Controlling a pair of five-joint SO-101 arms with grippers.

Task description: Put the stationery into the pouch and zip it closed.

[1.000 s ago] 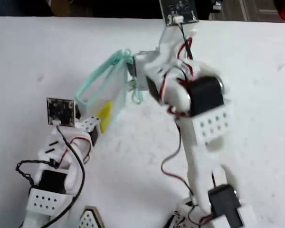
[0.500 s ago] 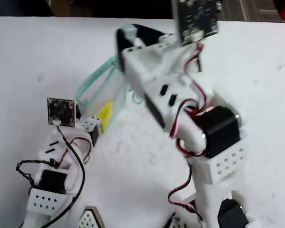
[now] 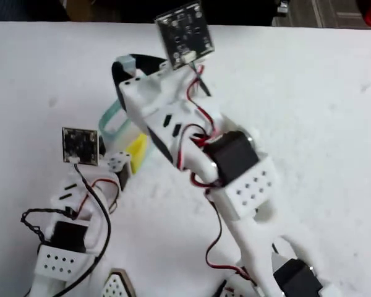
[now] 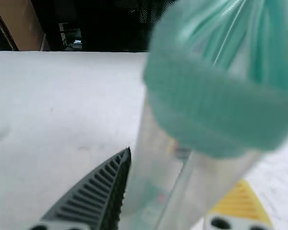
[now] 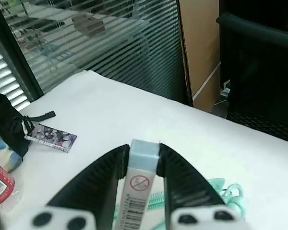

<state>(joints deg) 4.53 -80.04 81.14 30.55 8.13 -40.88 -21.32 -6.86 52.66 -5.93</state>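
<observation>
Stationery item point(image 5: 139, 184) is clamped in the right claw point(image 5: 144, 149), pouch point(image 4: 221, 105) pinched by the left claw point(image 4: 182, 167) just beyond; lowering inside is needed.

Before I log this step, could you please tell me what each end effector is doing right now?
Left end effector: closed on the pouch.
Right end effector: closed on a stationery item.
</observation>
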